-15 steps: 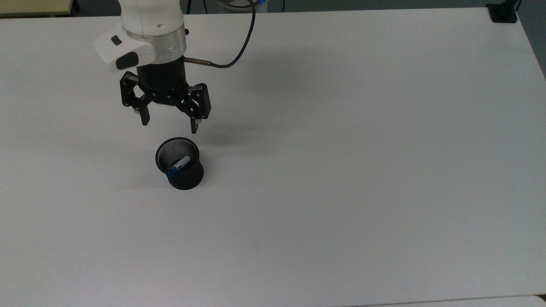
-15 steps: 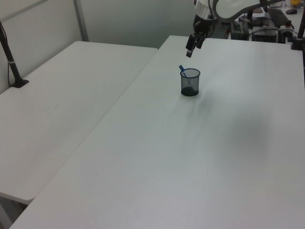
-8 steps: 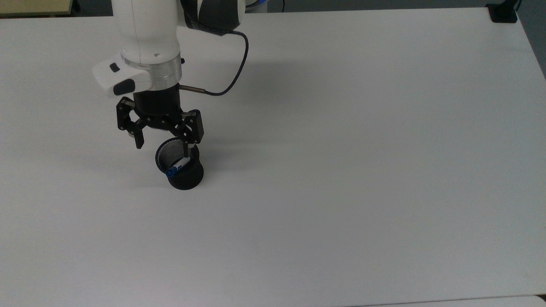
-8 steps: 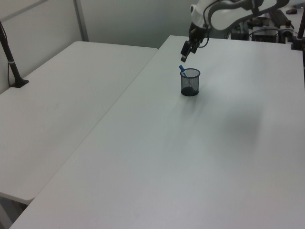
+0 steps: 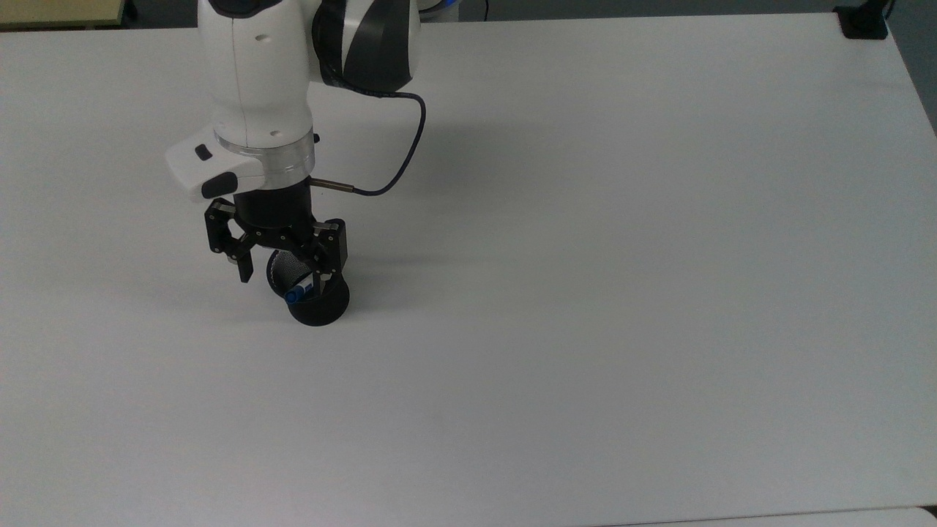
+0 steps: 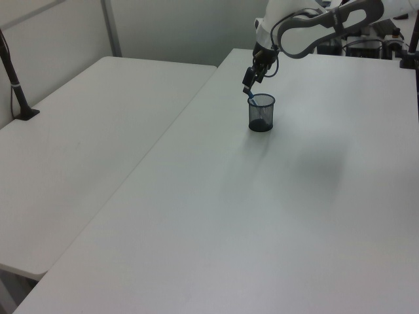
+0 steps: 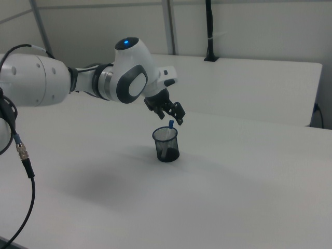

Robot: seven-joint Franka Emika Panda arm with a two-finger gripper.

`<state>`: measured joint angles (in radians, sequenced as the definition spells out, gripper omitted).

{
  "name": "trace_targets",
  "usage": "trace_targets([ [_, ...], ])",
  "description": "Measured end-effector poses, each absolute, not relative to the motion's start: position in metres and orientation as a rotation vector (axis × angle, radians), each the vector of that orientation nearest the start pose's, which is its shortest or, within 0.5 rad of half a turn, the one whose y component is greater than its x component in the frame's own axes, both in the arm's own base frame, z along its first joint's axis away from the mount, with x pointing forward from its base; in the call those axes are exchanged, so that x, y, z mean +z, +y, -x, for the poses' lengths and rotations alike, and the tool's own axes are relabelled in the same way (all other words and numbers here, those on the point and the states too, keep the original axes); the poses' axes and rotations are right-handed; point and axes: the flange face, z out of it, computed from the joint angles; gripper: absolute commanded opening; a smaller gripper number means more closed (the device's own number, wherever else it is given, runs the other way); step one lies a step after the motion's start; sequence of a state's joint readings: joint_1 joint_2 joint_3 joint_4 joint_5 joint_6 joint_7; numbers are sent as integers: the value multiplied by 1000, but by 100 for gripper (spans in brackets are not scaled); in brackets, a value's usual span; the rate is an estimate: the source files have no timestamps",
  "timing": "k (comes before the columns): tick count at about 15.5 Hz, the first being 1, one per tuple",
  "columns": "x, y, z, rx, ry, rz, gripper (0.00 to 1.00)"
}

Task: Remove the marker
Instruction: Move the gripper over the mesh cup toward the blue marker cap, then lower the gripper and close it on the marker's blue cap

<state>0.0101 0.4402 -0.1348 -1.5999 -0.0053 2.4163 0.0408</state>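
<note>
A black mesh cup [image 5: 320, 301] [image 6: 261, 113] [image 7: 166, 144] stands on the white table [image 5: 585, 293]. The marker [image 5: 298, 290] leans inside it, white barrel with a blue cap, and its blue end [image 6: 250, 99] [image 7: 170, 124] pokes above the rim. My gripper [image 5: 284, 277] [image 6: 249, 87] [image 7: 174, 114] hangs open just above the cup's rim. In the top view its two fingers stand on either side of the marker's upper end, without touching it.
The gripper's cable [image 5: 399, 157] loops off to the top view's right. A black clamp [image 5: 862, 22] sits at the table's far corner. A second white table [image 6: 85, 150] adjoins in the left view, with a black post [image 6: 12, 72] on it.
The arm has come forward and down from behind the cup until the open gripper is over the cup's mouth. The cup and the marker have not moved.
</note>
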Motion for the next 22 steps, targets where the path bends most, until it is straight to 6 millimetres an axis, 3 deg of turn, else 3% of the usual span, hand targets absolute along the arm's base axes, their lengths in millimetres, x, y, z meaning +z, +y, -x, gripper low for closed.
trace_targets([
  [4, 418, -73, -707, -603, 223, 3148, 78],
  [13, 404, -65, -715, -586, 297, 3134, 38],
  [22, 412, -64, -718, -610, 327, 3122, 26],
])
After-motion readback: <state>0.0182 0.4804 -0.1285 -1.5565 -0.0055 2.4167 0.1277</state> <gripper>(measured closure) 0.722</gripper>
